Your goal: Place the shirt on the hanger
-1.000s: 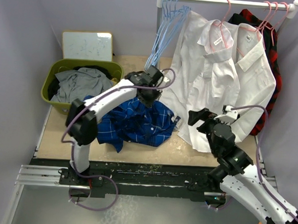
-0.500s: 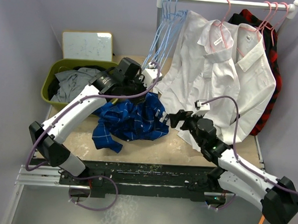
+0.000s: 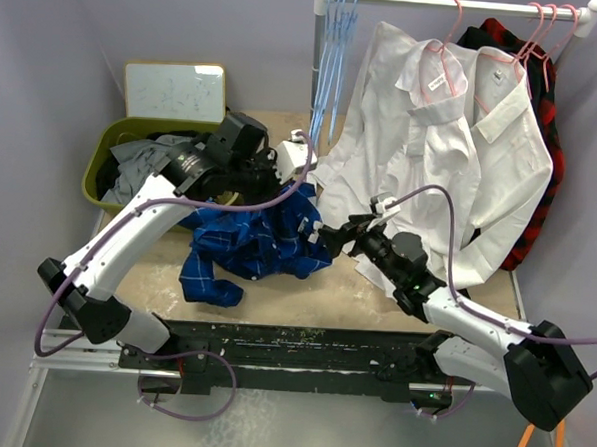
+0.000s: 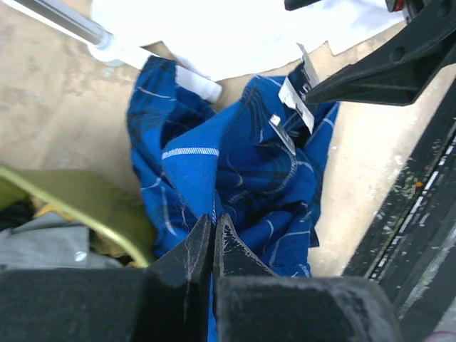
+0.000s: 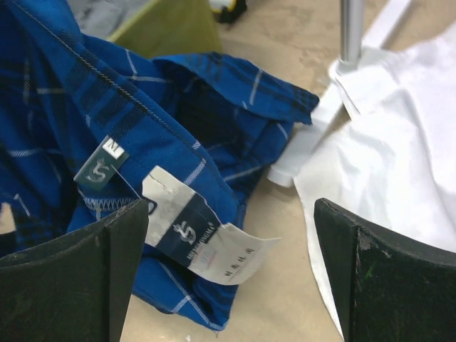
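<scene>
Pinching a fold of the shirt (image 4: 242, 157), our left gripper (image 4: 214, 219) has its fingers pressed tight together on the blue cloth. We see the shirt bunched and crumpled, royal blue with thin white check lines. It drapes from that pinch down onto the table (image 3: 310, 299), between the green basket (image 3: 92, 183) and the white shirts (image 3: 433, 140). Over on the right wrist view, the neck labels face up: a small dark tag (image 5: 100, 167) marked M and a longer white-and-navy label (image 5: 203, 242). Our right gripper (image 5: 229, 210) is spread wide at the shirt's right edge; we cannot tell whether it touches the cloth. Light-blue hangers (image 3: 334, 45) hang from the rail (image 3: 420, 0) behind the shirt, apart from it.
</scene>
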`<state>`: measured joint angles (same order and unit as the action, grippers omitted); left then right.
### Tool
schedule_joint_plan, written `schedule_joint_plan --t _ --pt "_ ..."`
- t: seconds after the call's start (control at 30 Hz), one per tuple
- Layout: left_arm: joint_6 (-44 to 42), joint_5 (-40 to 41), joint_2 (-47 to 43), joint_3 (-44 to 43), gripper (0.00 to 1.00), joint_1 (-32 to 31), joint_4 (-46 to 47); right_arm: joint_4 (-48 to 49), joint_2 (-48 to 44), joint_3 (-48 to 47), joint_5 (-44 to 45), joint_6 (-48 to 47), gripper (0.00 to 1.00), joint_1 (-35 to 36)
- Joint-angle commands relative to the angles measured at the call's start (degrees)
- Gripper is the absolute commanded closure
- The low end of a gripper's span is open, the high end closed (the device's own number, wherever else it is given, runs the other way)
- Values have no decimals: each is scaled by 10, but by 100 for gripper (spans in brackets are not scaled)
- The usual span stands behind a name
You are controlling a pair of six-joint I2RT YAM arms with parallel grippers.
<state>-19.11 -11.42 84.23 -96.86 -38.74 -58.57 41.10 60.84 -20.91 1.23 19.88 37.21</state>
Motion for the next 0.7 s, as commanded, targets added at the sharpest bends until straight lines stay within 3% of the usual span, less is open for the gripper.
schedule_joint_plan --t 0.0,0.27,0.5,0.67 --pt "-61 40 -37 -54 99 0 -6 91 -7 5 -116 -9 0 -24" --pt "-82 49 -46 -85 99 0 -23 144 86 -12 -279 21 0 -47" --pt "-84 65 -55 -103 98 0 -21 177 156 -34 -298 47 4 -50" --pt "-77 57 -62 -101 98 1 -21 199 193 -47 -295 74 17 -50"
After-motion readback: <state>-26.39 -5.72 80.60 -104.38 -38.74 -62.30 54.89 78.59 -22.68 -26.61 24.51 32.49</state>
